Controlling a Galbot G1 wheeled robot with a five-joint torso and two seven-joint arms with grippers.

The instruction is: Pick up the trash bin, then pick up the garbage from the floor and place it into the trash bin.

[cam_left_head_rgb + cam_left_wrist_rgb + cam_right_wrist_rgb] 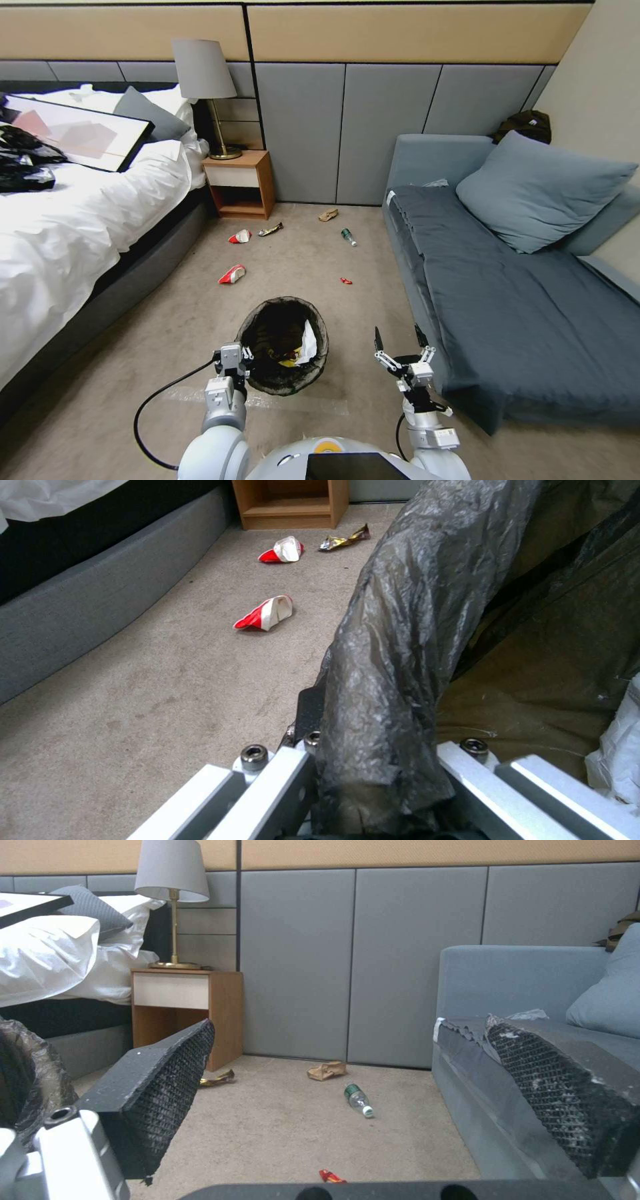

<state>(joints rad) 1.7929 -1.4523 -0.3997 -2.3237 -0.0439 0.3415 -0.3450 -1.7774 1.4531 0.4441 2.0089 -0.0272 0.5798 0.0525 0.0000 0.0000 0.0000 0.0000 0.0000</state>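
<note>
Trash bin rim apparently clamped in left gripper; right gripper fingers spread, sofa alongside.

1 trash bin, 2 red-and-white wrappers, 1 gold wrapper, 1 green bottle, 1 brown paper, 1 small red scrap

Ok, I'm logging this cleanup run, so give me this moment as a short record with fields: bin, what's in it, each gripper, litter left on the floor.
bin: trash bin, black bag over its rim, between bed and sofa
bin contents: white tissue, yellow scrap
left gripper: shut on the bin's near rim
right gripper: open, empty, beside the sofa
floor litter: two red-and-white wrappers, shiny wrapper, brown paper, green bottle, small red scrap
</note>
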